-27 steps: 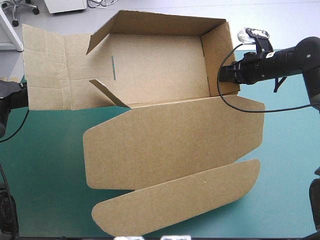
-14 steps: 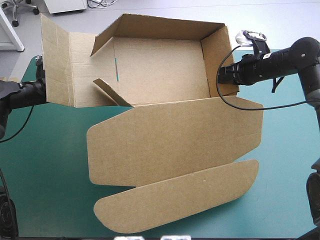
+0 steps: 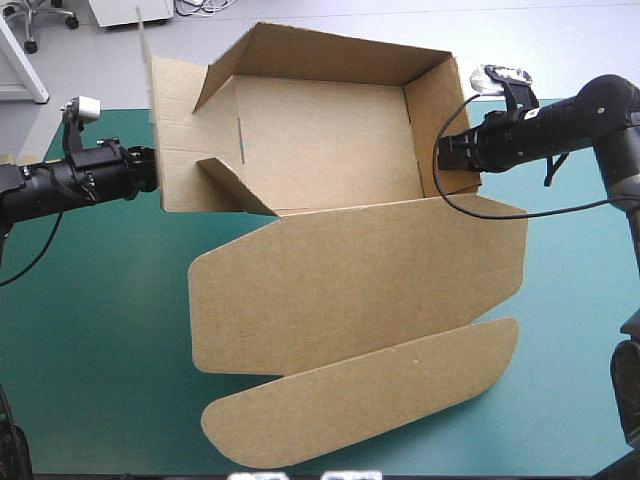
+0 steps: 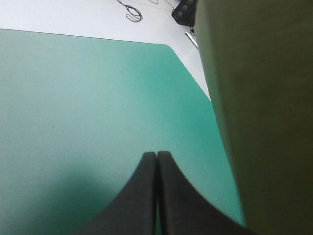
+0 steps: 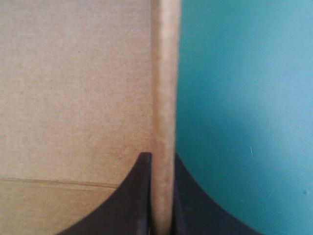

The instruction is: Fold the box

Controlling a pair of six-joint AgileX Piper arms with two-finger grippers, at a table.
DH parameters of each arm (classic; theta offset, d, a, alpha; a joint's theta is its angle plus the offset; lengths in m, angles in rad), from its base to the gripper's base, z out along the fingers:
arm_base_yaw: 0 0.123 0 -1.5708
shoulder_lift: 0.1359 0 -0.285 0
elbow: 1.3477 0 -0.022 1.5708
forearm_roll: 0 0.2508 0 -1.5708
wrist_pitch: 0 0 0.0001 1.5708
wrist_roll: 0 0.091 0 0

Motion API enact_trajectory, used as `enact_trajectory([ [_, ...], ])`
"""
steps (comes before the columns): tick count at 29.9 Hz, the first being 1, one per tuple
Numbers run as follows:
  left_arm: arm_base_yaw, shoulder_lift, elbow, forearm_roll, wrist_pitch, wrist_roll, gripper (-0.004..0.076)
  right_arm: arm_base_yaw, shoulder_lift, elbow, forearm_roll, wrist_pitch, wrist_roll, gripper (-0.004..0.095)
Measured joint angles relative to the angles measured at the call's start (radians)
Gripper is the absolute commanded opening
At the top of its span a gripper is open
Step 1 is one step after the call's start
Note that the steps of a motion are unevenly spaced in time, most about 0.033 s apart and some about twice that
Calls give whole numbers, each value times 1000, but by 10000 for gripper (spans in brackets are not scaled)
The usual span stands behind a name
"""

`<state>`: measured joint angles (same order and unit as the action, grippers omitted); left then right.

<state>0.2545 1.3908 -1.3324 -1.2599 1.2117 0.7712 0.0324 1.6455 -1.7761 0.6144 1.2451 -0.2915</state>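
— How does it look from above?
— The box (image 3: 330,140) sits on the far half of the cover (image 3: 90,330) as an open tray. Its back wall and right wall (image 3: 437,110) stand up. The left wall (image 3: 185,125) is nearly upright too, and a small tab (image 3: 228,187) slants inward at its near end. The lid (image 3: 350,290) lies flat toward the near edge, its rounded flap (image 3: 370,400) nearest of all.
— And the arms?
— The left gripper (image 3: 150,168) comes in level from the left, its tip at the outer face of the left wall. The right gripper (image 3: 445,152) is at the near end of the right wall.
— The left wrist view?
— The left gripper (image 4: 157,156) has its fingers pressed together in one point, with nothing between them. The box (image 4: 264,107) rises just beside it, and bare cover (image 4: 88,98) lies ahead.
— The right wrist view?
— The right gripper (image 5: 162,157) pinches the wall's edge. The board runs ahead from between the two fingers, which are all but closed on it. The box (image 5: 73,88) is on one side, the cover (image 5: 244,98) on the other.
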Motion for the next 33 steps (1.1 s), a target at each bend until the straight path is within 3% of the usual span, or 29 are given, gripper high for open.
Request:
enact_trajectory([
  [33,-83,-14,-69,31,11,-34,-10,54,1,0,-65,0,28,-15],
])
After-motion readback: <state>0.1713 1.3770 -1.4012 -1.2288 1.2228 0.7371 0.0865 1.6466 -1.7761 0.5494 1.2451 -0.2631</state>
